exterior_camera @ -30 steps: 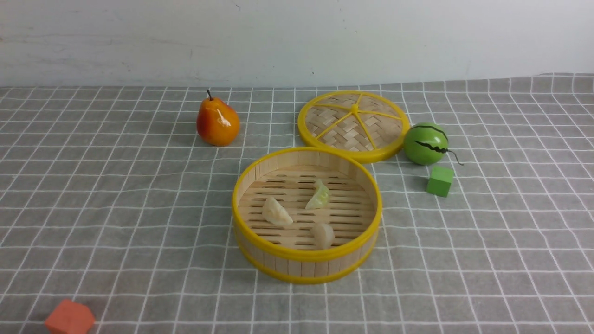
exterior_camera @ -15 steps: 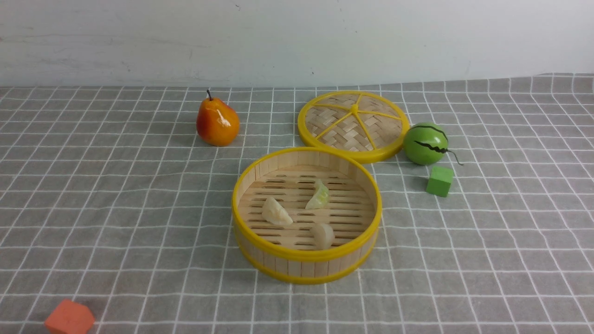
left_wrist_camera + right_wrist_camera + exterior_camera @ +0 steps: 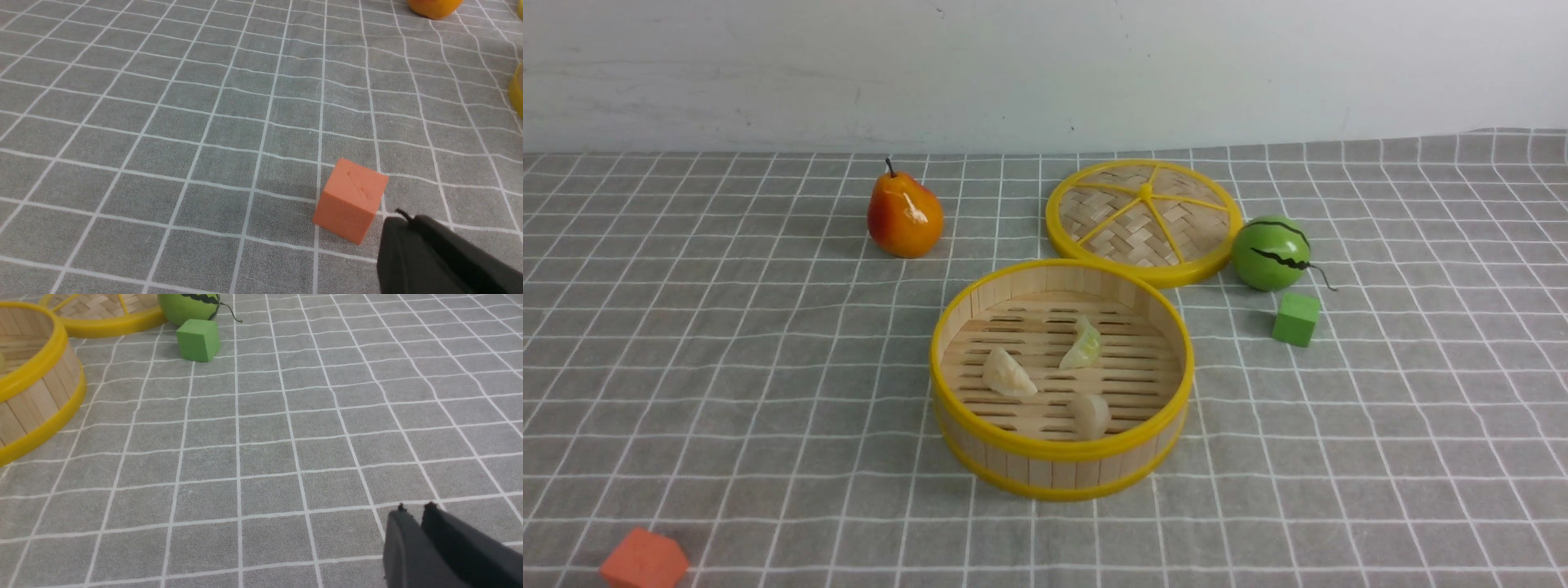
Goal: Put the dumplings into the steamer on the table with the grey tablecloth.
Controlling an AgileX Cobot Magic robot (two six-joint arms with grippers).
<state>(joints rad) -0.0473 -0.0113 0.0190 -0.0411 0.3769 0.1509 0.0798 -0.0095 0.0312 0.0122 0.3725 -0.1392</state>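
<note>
Since a sec ago we see the orange-red pear (image 3: 905, 215) hasn't moved. Three small crescent dumplings (image 3: 1010, 373) lie in the round bamboo steamer (image 3: 1062, 472), mid-table; green one's long axis slants. Left gripper (image 3: 402, 216) shut; right gripper (image 3: 412, 509) slightly apart, empty.

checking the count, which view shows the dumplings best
The front view: all three dumplings lie in plain sight on the steamer floor. The right wrist view catches only the steamer's wall and rim; the left wrist view shows no dumplings.

Steamer (image 3: 1062, 465): wood slats w/ glossy yellow plastic rims; tablecloth (image 3: 727, 367): matt woven cloth.
</note>
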